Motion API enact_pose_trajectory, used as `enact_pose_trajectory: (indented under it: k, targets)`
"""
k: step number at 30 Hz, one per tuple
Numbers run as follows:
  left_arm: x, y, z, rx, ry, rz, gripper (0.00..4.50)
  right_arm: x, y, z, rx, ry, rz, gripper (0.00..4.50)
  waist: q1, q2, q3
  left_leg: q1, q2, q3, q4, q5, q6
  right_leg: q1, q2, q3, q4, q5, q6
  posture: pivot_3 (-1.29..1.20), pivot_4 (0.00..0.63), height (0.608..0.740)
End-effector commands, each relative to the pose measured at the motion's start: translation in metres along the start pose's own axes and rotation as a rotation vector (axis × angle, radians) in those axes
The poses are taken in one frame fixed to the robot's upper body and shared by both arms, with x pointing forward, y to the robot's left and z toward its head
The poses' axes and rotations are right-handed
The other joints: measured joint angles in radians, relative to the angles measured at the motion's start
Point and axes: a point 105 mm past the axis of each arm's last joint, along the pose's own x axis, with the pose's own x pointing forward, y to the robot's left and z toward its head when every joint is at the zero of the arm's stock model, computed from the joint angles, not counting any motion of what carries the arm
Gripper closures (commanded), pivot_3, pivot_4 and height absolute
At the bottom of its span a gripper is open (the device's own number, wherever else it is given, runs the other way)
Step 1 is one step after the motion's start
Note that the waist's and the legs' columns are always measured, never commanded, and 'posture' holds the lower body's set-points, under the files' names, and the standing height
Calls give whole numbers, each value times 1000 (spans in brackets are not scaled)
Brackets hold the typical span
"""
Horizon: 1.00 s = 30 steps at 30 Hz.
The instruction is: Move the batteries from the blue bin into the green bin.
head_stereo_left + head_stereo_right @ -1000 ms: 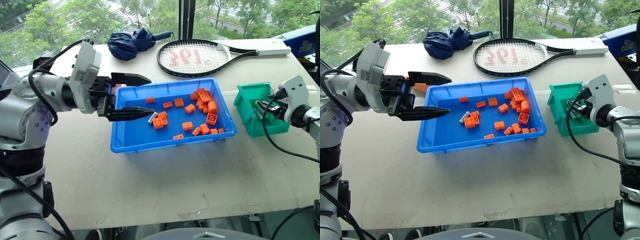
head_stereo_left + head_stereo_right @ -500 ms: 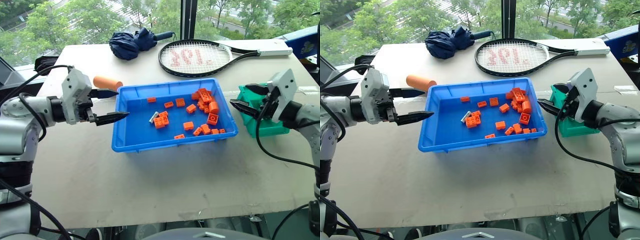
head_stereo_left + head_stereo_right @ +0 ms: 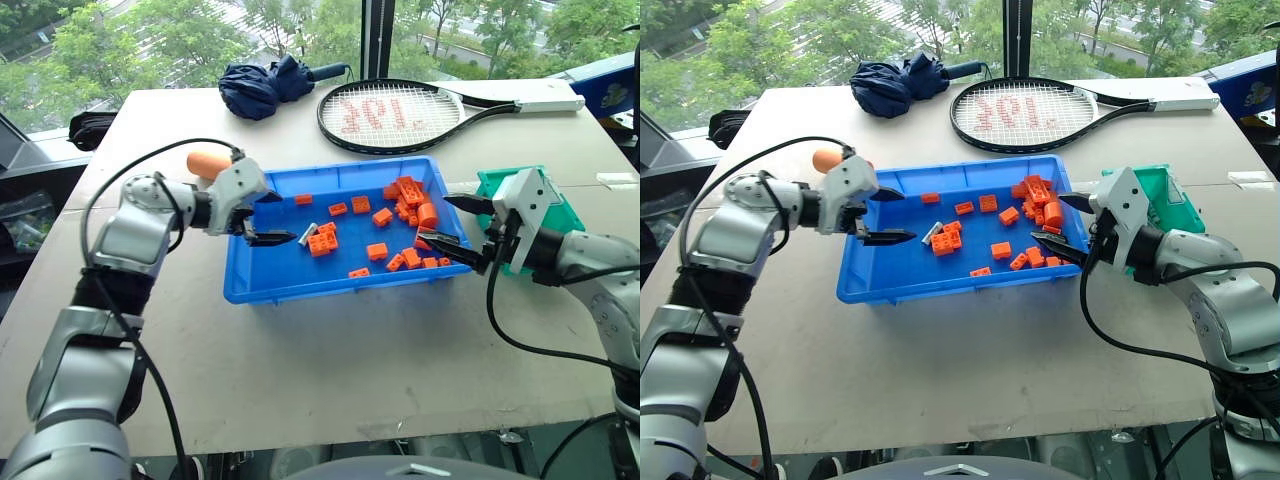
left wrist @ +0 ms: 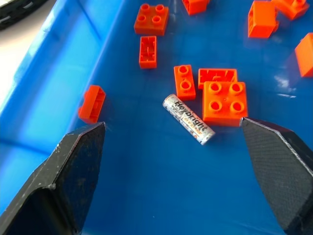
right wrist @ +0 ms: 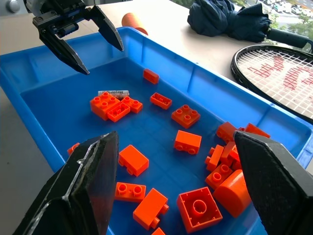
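Reaching into the blue bin [image 3: 300, 285], the left hand [image 3: 268, 217], spread and empty, aims at the battery [image 4: 189, 119] toward its 3 o'clock, beside bricks [image 3: 321, 241]; the right hand [image 3: 448, 226] hangs released.

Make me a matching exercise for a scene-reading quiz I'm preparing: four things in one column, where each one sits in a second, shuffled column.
Things:
1. battery
2. tennis racket
3. green bin
4. folded umbrella

Places:
A. on the table behind the blue bin, strung head behind the bin's far wall
B. at the table's far edge, beyond the left gripper
C. on the blue bin's floor, beside orange bricks
D. on the table behind the right gripper

Pairs: 1-C, 2-A, 3-D, 4-B
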Motion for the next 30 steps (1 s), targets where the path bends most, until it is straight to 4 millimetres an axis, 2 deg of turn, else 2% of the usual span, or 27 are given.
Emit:
enact_pose_trajectory:
  k: [1, 6, 14, 20, 24, 27, 28, 29, 30]
  targets:
    - [12, 10, 5, 114, 85, -20, 0, -1, 7, 15, -43, -54, -12, 776, 0, 0, 0, 0, 0, 0, 1, 0, 0, 0, 0, 0, 0, 0, 0, 0, 150, 740]
    - [35, 4, 20, 100, 70, -122, 0, 0, 7, 16, -45, -55, -34, 776, 0, 0, 0, -2, -1, -2, 3, 0, 0, 0, 0, -2, 0, 0, 0, 0, 150, 740]
    - [34, 2, 6, 49, 188, -123, 0, -3, 8, 15, -45, -45, -56, 776, -4, 0, 0, -4, 0, -3, 4, 0, 0, -2, 0, -3, 0, 0, 0, 0, 150, 740]
    - [35, 1, 0, -2, 200, -105, 0, 1, 11, 15, -35, -50, -46, 776, -1, 0, 0, -6, 0, -4, 6, 0, 1, -2, 0, -4, 0, 0, 0, 0, 150, 740]
    - [46, -7, 9, -81, 124, -117, 1213, 1, 12, 14, -24, -46, -32, 727, 0, 0, 0, -6, 0, -5, 6, 0, 0, -2, 0, -4, 0, 0, 0, 0, 150, 740]
    - [48, -9, 9, -106, 114, -116, 2725, 1, 13, 13, -20, -44, -22, 727, -1, 0, 0, -7, 0, -6, 7, 0, 0, -2, -1, -5, 0, 0, 0, 0, 150, 740]
    - [49, -9, 7, -108, 116, -114, 2820, 1, 13, 14, -20, -46, -19, 727, -1, 0, 0, -7, 0, -6, 7, 0, 0, -2, -1, -5, 0, 0, 0, 0, 150, 740]
    - [49, -10, 6, -112, 118, -117, 3553, 1, 14, 14, -20, -47, -16, 727, -1, 0, 0, -7, 0, -6, 7, 0, 0, -2, 0, -5, 0, 0, 0, 0, 150, 740]
    - [49, -12, 4, -117, 119, -125, 3874, 1, 14, 14, -20, -47, -13, 727, -1, 0, 0, -7, 0, -6, 7, 0, 0, -2, 0, -5, 0, 0, 0, 0, 150, 740]
